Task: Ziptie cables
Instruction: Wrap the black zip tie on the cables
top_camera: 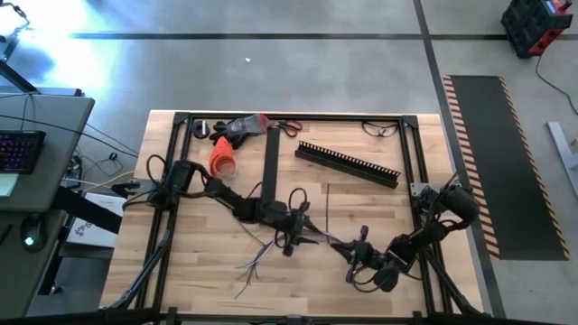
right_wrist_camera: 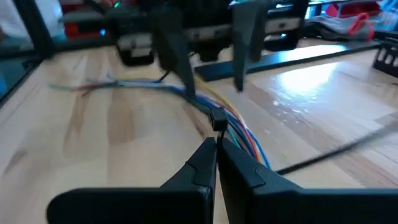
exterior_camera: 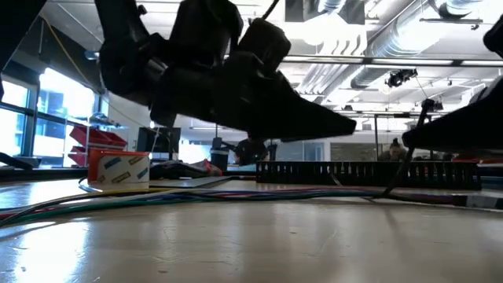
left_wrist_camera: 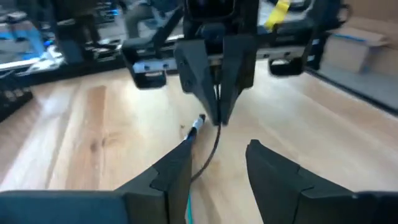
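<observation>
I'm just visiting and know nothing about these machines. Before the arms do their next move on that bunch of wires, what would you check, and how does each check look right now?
1. Right gripper shut on the zip tie: ok, its fingers meet over the bundle.
2. Left gripper open: ok, its fingers stand apart with a thin dark strand lying between them.
3. Zip tie head on the bundle: not yet, a small dark block sits at the right gripper's fingertips, above the wires.
4. Cables lying flat on the table: ok, the free ends splay across the wood.
5. Slotted channel away from the arms: ok, it lies apart, nearer the far edge.
</observation>
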